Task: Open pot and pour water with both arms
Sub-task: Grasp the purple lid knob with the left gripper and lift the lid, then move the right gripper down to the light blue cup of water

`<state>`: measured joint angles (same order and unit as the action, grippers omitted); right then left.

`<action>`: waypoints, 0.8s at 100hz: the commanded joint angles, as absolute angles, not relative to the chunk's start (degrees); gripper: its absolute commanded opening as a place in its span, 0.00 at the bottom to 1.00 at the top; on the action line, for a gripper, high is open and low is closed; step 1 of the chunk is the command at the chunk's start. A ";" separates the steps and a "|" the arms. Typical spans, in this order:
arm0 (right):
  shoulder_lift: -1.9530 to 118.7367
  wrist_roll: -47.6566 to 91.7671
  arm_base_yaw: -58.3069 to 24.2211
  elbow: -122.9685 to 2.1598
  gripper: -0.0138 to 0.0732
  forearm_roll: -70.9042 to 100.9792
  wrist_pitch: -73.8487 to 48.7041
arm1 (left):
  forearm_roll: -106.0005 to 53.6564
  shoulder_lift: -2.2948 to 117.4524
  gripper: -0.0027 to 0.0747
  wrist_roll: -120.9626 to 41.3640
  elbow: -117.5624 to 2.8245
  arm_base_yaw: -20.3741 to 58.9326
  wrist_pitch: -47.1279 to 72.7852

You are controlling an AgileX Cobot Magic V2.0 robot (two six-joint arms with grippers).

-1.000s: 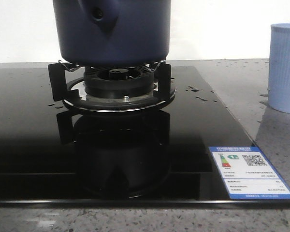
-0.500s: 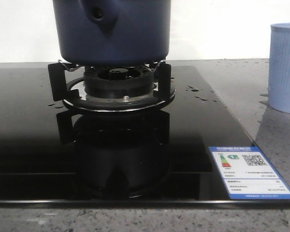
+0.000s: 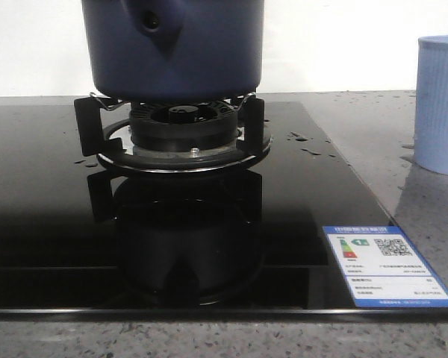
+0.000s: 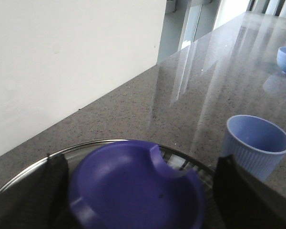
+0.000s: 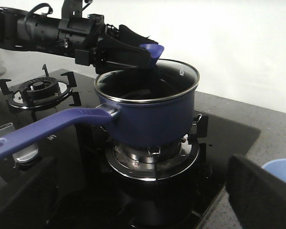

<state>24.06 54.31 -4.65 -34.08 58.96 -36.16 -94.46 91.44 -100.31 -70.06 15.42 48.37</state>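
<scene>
while the left gripper (image 5: pixel 145 55) is clamped on the lid knob (image 5: pixel 152 49), the lid (image 5: pixel 181 71) lying flat on the pot, the pot (image 5: pixel 148 117) handle (image 5: pixel 47 131) runs toward the spread right gripper (image 5: pixel 133 205), the nearer arm.

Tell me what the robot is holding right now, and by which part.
The left claw grips the glass lid by its blue knob; the right claw holds nothing.

pot (image 3: pixel 175 52): on the burner stand (image 3: pixel 181 138), handle (image 5: pixel 47 129) reaching out over the stove top (image 3: pixel 52 194)
lid (image 4: pixel 138 186): flat on the pot, between the left tool's (image 5: pixel 133 50) fingers
cup (image 3: pixel 440 104): on the worktop (image 3: pixel 425 201), right of the stove top
label (image 3: pixel 388 267): front right corner of the stove top
second burner (image 5: pixel 40 90): beyond the pot's handle
</scene>
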 commanded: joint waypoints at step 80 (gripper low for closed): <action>24.89 54.89 -4.71 -36.00 0.88 61.60 -31.80 | -105.14 88.63 0.35 -102.29 -71.90 18.00 48.87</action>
<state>24.06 54.31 -4.65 -34.08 58.96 -34.89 -98.50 91.58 -102.24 -70.15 17.82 45.15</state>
